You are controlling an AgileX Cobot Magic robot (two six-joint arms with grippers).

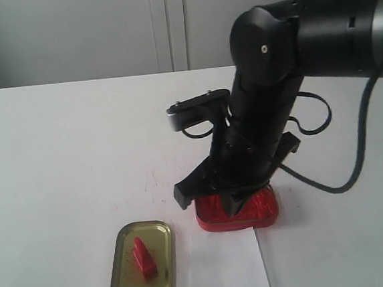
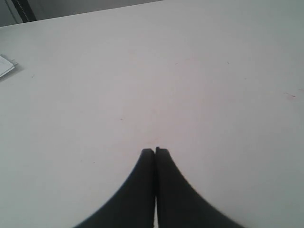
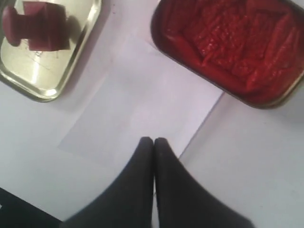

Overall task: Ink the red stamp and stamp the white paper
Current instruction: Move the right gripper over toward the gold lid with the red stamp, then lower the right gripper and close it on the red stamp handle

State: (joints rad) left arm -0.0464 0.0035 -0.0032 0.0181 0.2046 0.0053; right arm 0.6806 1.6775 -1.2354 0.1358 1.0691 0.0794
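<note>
The red stamp [image 3: 35, 26] stands upright on the gold lid [image 3: 52, 76], its knob handle pointing up; in the exterior view the red stamp [image 1: 144, 257] is at the front left. The white paper [image 3: 142, 107] lies flat between the lid and the red tin of ink paste [image 3: 232, 42]. My right gripper [image 3: 153, 140] is shut and empty, hovering over the paper. My right arm [image 1: 262, 110] partly hides the tin [image 1: 258, 211]. My left gripper [image 2: 155, 151] is shut and empty over bare tabletop.
The gold lid [image 1: 143, 263] sits near the table's front edge, the white paper [image 1: 222, 268] to its right. A cable [image 1: 354, 163] loops off the right arm. A small white object [image 2: 5, 66] lies at the edge of the left wrist view.
</note>
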